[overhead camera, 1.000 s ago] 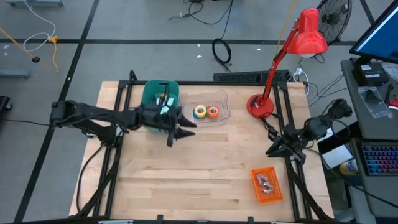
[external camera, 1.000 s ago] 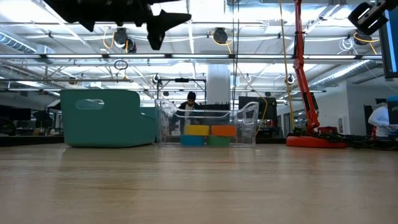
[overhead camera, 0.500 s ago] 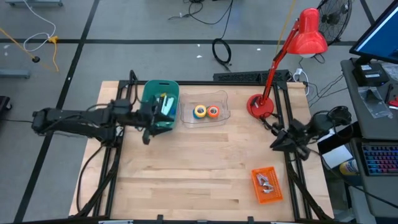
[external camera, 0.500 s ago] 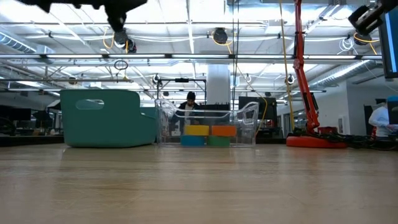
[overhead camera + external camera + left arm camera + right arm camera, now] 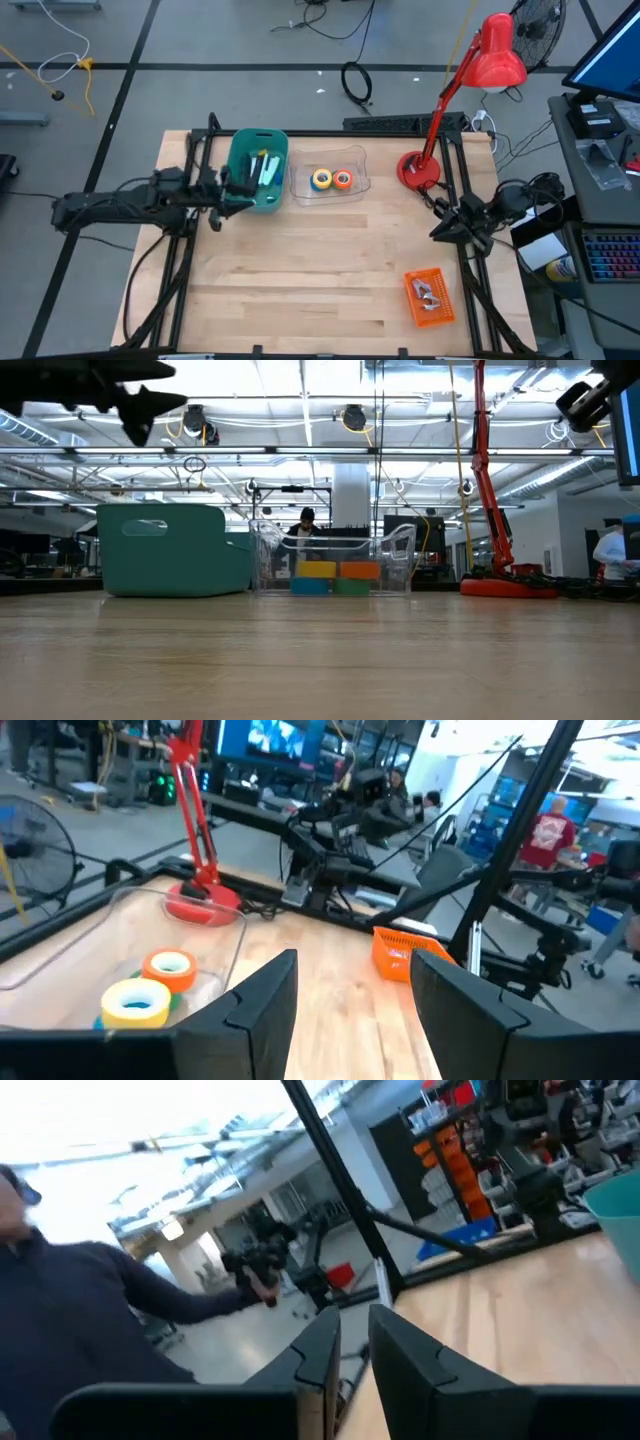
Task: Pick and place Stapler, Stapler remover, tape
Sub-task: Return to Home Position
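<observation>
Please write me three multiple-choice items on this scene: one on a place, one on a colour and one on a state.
1. Where are the tape rolls?
A. in the clear tray
B. on the floor
C. on a chair

2. What colour is the bin next to the clear tray?
A. white
B. teal
C. black

3. How is the left claw?
A. shut on a tape roll
B. shut on a stapler
C. open and empty

Answers:
1 A: the high view shows the rolls inside the tray.
2 B: its walls show teal in the high and low views.
3 C: the left wrist view shows its fingers spread, with nothing between them.

The right claw hangs at the table's right edge.
</observation>
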`<state>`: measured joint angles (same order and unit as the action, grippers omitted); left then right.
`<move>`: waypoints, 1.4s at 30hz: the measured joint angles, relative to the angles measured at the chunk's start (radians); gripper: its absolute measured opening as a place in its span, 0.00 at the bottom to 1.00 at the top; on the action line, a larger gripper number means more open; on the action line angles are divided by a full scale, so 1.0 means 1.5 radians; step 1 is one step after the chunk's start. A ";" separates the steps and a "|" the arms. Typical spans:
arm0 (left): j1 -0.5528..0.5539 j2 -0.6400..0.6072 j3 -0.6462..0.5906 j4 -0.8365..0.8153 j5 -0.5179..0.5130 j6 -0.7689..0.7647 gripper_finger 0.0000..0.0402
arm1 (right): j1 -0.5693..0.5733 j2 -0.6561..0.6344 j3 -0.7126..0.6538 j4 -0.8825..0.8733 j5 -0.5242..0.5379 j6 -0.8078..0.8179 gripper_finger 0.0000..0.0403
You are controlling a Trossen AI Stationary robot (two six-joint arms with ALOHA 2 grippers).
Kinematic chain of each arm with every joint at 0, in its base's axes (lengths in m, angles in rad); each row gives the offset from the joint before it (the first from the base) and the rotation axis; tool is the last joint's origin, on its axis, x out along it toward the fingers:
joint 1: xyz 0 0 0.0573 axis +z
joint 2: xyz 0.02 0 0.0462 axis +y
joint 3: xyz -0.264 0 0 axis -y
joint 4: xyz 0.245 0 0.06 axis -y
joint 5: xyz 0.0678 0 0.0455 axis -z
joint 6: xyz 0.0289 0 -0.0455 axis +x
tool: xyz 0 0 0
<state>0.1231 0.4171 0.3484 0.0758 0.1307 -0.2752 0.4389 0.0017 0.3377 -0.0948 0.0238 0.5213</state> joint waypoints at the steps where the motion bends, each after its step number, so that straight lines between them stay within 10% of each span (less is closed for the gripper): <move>1: 0.003 -0.024 0.000 -0.023 0.000 0.001 0.49 | 0.000 0.001 -0.001 -0.002 0.001 -0.012 0.12; 11: -0.005 -0.149 0.000 -0.187 -0.001 0.014 0.49 | 0.000 0.013 -0.033 0.071 0.121 -0.112 0.12; 27: -0.007 -0.154 0.000 -0.234 0.002 0.093 0.49 | -0.099 0.000 -0.104 0.040 -0.147 -0.009 0.12; 42: 0.036 -0.154 -0.155 -0.084 0.004 0.093 0.49 | -0.295 0.001 -0.169 0.095 -0.220 -0.028 0.12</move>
<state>0.1774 0.1858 0.1159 -0.0500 0.1371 -0.1365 -0.0040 0.0033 0.0836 0.0472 -0.3061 0.4796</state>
